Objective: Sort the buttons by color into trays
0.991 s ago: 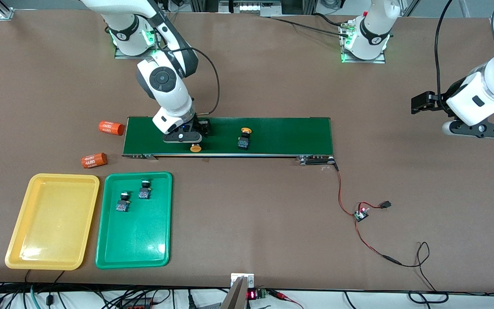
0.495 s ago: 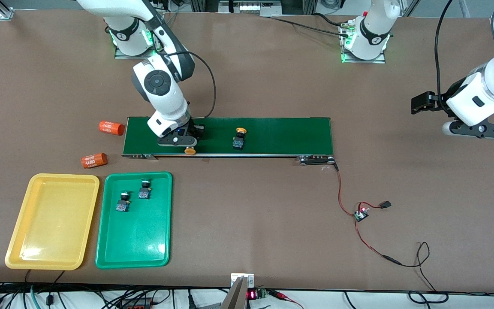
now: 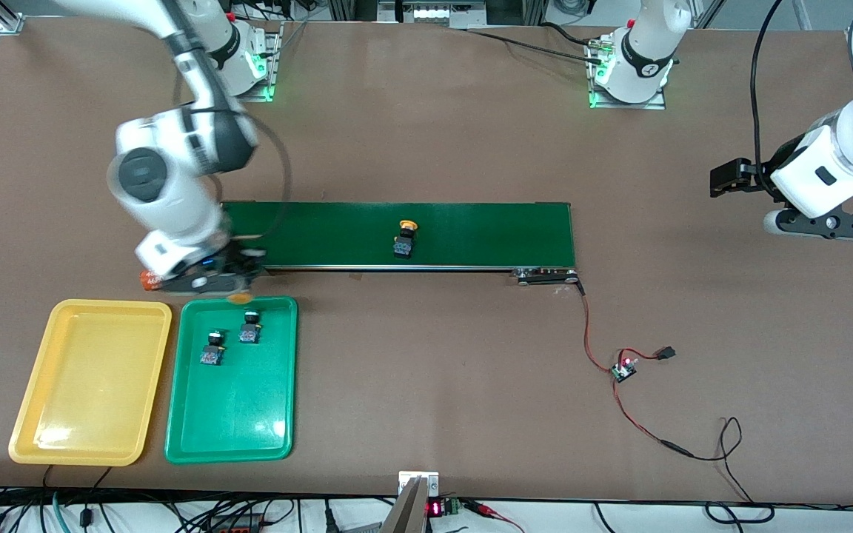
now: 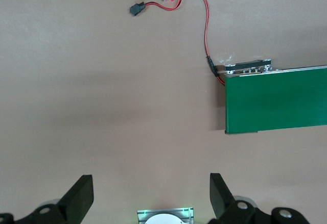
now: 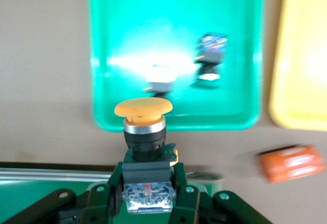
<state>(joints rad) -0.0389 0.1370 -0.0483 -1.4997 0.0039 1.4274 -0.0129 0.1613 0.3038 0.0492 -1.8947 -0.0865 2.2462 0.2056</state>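
Over the table edge of the green tray (image 3: pixel 278 377), the right tool (image 3: pixel 232 285) is clamped on a yellow-capped button (image 5: pixel 143 132), cap pointing outward. Two green-capped buttons (image 3: pixel 231 343) lie in that tray. The yellow tray (image 3: pixel 38 385), just beside it toward the right arm's end, holds nothing. A second yellow-capped button (image 3: pixel 403 240) lies on the conveyor belt (image 3: pixel 486 233). The left tool (image 4: pixel 152 196) waits with jaws spread wide over bare table near the belt's end.

Risks, as judged:
- Release at this position would drop the yellow-capped button into the green tray, a sorting error, since the tool sits short of the yellow tray.
- The arm appears blurred, suggesting fast travel; the grip is on the button's body only, so it could slip.
- The unattended button on the belt may be carried off its end.

Legible markings: one orange cylinder (image 5: pixel 292 164) shows; its lettering cannot be read.
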